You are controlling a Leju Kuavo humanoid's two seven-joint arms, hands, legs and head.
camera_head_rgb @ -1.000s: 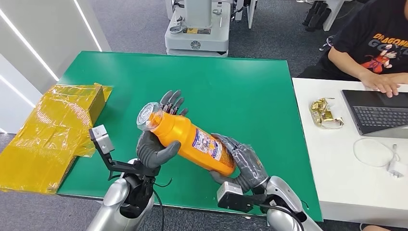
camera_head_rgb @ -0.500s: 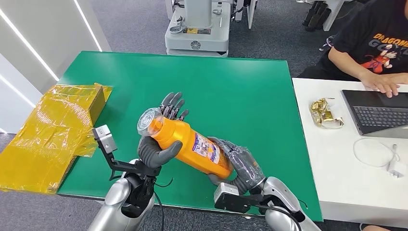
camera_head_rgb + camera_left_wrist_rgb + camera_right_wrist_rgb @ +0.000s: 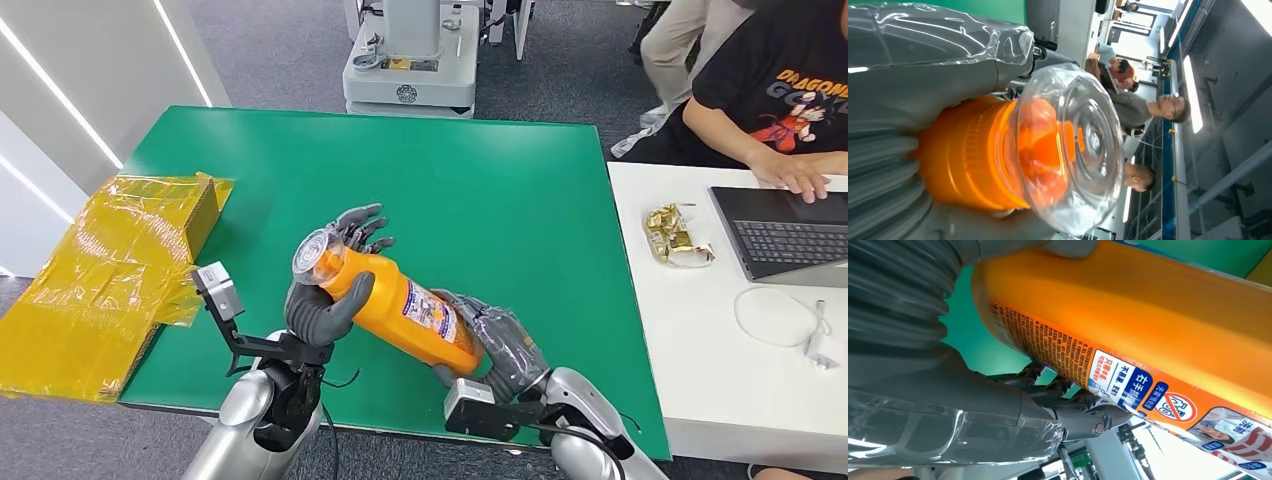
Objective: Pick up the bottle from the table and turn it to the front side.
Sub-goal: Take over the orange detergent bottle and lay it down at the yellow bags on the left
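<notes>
Since the earlier frames, the left robot hand (image 3: pixel 330 290) has curled tighter over the neck of the orange bottle (image 3: pixel 400 305), its fingers less spread. Both robot hands grasp the bottle above the green desk (image 3: pixel 520 200); the right robot hand (image 3: pixel 495 345) clasps its base. Long axis: clear cap at 10 o'clock, base at 4 o'clock.

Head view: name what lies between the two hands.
The orange bottle spans that stretch, left hand at its capped end, right hand at its base.

Bare green table (image 3: pixel 480 180) lies ahead of both hands; a yellow-wrapped box (image 3: pixel 100 270) crowds its left edge.
</notes>
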